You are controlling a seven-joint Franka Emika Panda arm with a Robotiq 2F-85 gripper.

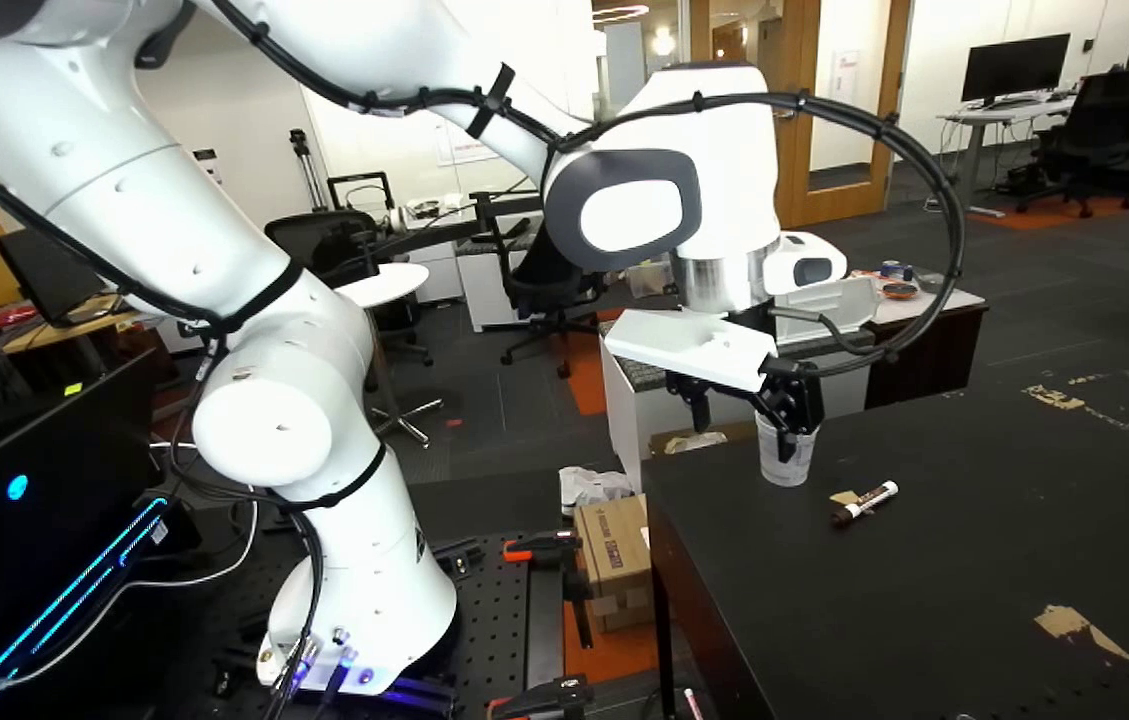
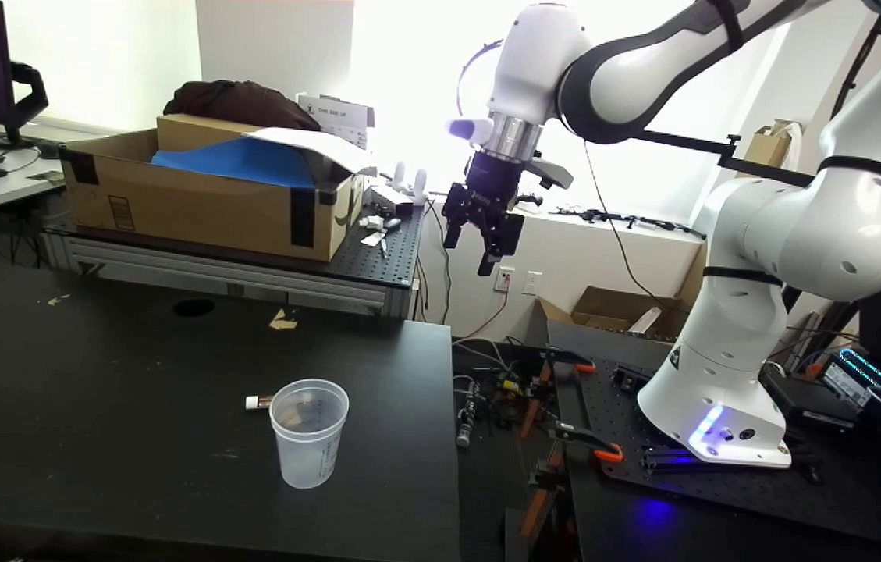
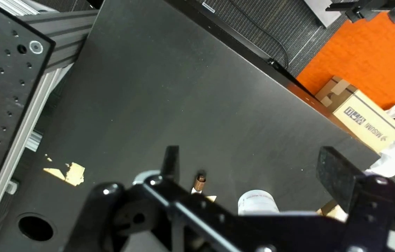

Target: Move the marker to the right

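The marker (image 1: 869, 502) is dark brown with a white middle and a white end. It lies on the black table beside a tan tape patch. In an exterior view only its white end (image 2: 257, 403) shows clearly, the rest being behind the cup. In the wrist view its brown end (image 3: 200, 182) shows near the left finger, the rest hidden by the gripper. My gripper (image 1: 744, 430) is open and empty above the table's edge region. It also hangs in the air in an exterior view (image 2: 470, 251), and its fingers are wide apart in the wrist view (image 3: 251, 159).
A translucent plastic cup (image 2: 307, 457) stands upright close to the marker; it also shows in the wrist view (image 3: 257, 201). Tan tape patches (image 1: 1079, 630) mark the black table (image 1: 924, 600). A round hole (image 2: 194, 307) is in the tabletop. A cardboard box (image 2: 198, 199) stands beyond.
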